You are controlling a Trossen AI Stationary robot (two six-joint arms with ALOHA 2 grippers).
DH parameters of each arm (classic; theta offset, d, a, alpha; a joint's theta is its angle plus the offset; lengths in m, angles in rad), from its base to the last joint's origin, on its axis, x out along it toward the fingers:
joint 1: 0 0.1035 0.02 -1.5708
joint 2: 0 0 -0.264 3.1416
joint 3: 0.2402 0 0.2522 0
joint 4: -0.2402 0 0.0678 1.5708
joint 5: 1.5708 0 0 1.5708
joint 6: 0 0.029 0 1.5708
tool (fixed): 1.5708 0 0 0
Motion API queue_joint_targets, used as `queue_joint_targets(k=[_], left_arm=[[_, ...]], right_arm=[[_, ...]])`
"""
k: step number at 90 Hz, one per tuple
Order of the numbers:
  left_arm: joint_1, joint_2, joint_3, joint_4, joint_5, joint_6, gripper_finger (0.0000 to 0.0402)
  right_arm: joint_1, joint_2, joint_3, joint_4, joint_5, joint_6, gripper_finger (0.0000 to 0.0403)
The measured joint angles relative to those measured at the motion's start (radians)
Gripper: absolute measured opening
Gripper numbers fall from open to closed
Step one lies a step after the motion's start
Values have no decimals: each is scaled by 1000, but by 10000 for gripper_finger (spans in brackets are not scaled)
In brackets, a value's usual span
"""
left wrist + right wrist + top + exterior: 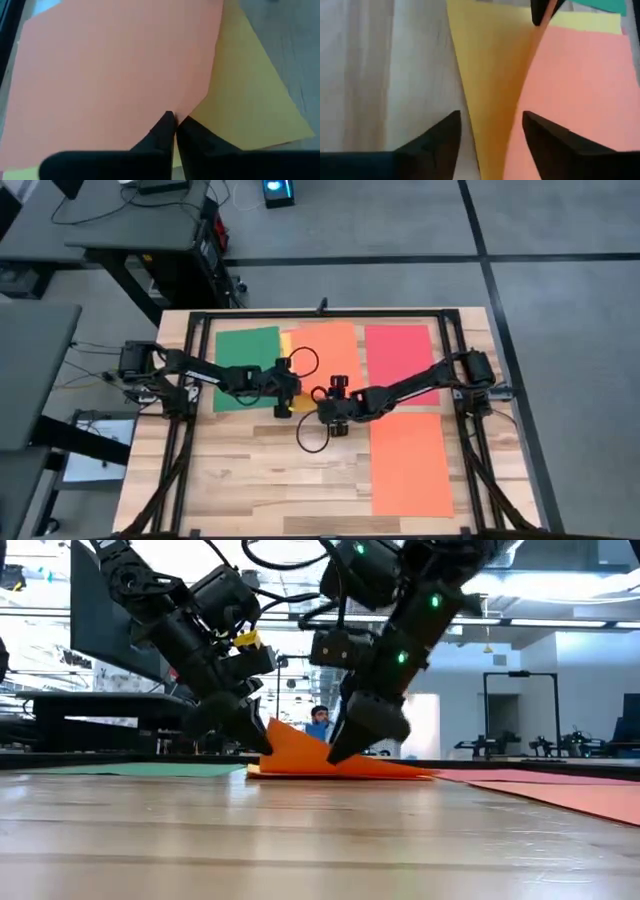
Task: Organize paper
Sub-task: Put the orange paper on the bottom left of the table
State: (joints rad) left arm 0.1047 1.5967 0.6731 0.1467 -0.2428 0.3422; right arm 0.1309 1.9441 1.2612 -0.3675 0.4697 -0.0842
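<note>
**Two grippers at the near edge of the middle stack**

While the left gripper (174,131) stands with its fingers pressed together on the near corner of an orange sheet (325,355), that corner rides up off the wooden table (250,480), as the low view shows. Beneath it lies a yellow sheet (250,100), its near corner jutting out by the left gripper. The right gripper (490,132) hangs with its fingers spread wide, holding nothing, the yellow sheet's near edge running between them. The coming move appears to turn on this: the yellow sheet extends away from the right gripper toward the far side, long axis near to far. A green sheet (247,367) lies left, a pink-red sheet (398,360) right, a second orange sheet (410,465) near right. How much yellow is covered cannot be told.
</note>
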Motion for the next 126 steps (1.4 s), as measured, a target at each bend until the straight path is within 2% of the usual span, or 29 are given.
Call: queue_joint_targets(k=[14,39,62,78,109,126], left_arm=[[0,0,0,-3,0,-8,0],[0,0,0,-6,0,-18,0],[-12,-14,0,-8,0,-25,0],[-36,-94,0,-55,1,-35,0],[-116,-265,0,-143,-9,-78,0],[-175,-317,0,-161,-11,-114,0]], right_arm=[[-10,-62,33,-12,1,25,215],[-16,-135,26,-131,4,102,199],[-18,-145,24,-153,7,112,182],[-22,-150,23,-62,10,81,166],[-33,-160,23,-56,12,80,148],[-18,-218,23,-43,13,99,147]])
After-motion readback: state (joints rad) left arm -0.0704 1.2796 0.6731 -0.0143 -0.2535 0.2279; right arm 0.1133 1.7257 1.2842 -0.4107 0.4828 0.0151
